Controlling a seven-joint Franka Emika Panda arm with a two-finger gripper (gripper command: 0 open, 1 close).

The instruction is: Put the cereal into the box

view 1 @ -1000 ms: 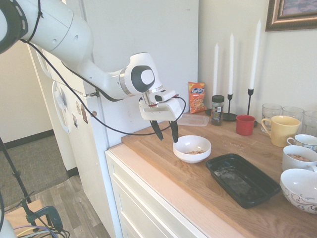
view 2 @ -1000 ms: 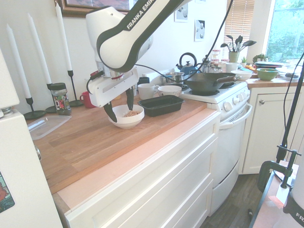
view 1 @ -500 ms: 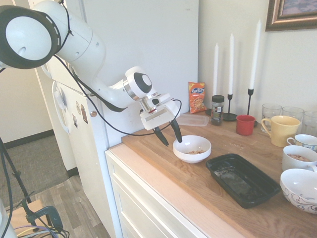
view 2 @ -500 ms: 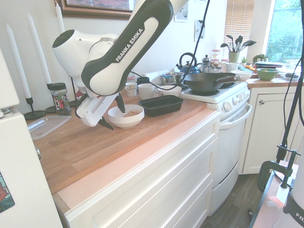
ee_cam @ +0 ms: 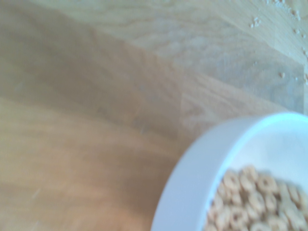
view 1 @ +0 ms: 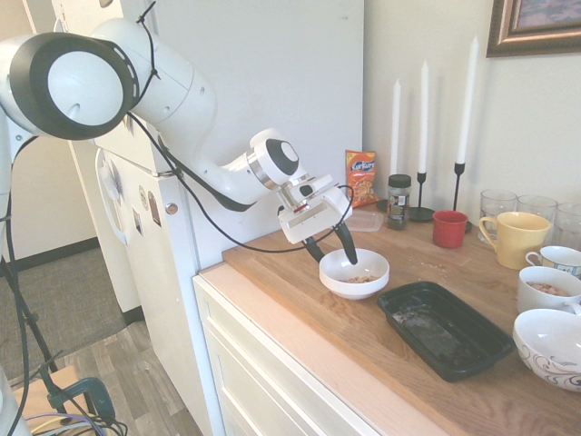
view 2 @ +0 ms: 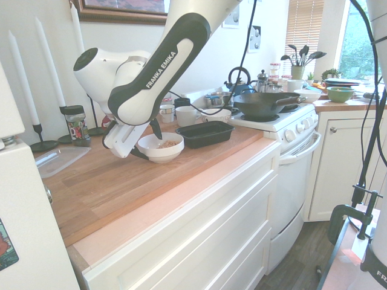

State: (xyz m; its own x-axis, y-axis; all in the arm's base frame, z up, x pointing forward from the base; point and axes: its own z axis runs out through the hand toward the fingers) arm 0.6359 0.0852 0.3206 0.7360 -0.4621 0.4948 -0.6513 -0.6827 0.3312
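First exterior view: we note the claw spread wide astride the white bowl's rim; cereal inside.

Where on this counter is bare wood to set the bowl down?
Bare wood runs along the front edge of the counter, before the white bowl and the black tray. A narrow strip separates those two. The back by the candlesticks, red cup and mugs is crowded.

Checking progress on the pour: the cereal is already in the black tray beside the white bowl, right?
No. The cereal is in the white bowl, as the wrist view shows; the black tray beside it holds no cereal in the first exterior view.
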